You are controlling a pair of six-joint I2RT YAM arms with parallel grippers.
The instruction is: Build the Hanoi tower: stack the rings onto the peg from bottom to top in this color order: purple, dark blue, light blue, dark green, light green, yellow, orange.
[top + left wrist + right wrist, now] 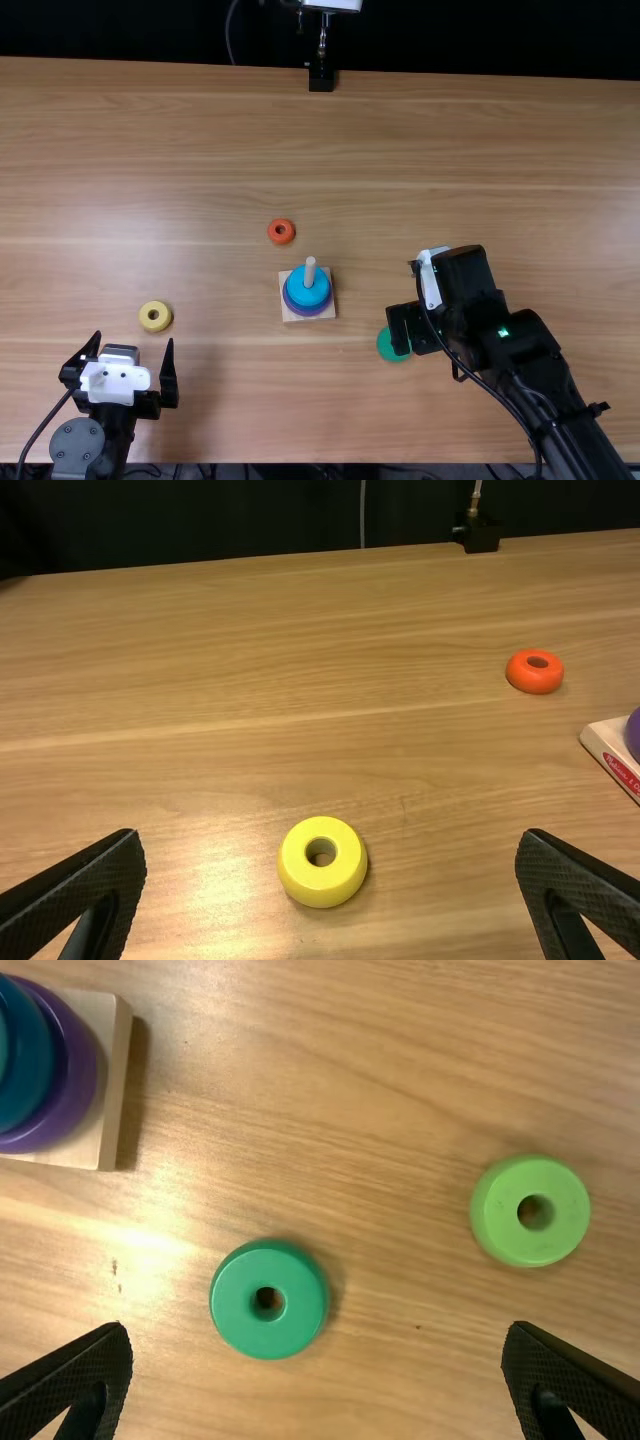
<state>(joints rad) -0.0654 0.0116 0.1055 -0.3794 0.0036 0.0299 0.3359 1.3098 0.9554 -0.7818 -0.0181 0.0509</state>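
In the top view my left gripper (134, 340) stands open at the near left, just short of the yellow ring (146, 319). The left wrist view has this ring (322, 888) between and beyond the open gripper's (331, 837) fingertips. The peg (310, 270) holds a purple ring (311, 312) with blue rings (302, 293) above it. My right gripper (413, 328) partly covers the dark green ring (387, 348). In the right wrist view, the open right gripper (317, 1332) holds nothing; the dark green ring (238, 1305) and light green ring (497, 1210) lie flat, apart.
The orange ring (287, 239) lies behind the peg's square wooden base (289, 315), slightly to its left. A black stand (321, 78) is at the table's far edge. The right arm extends over the table's near right part.
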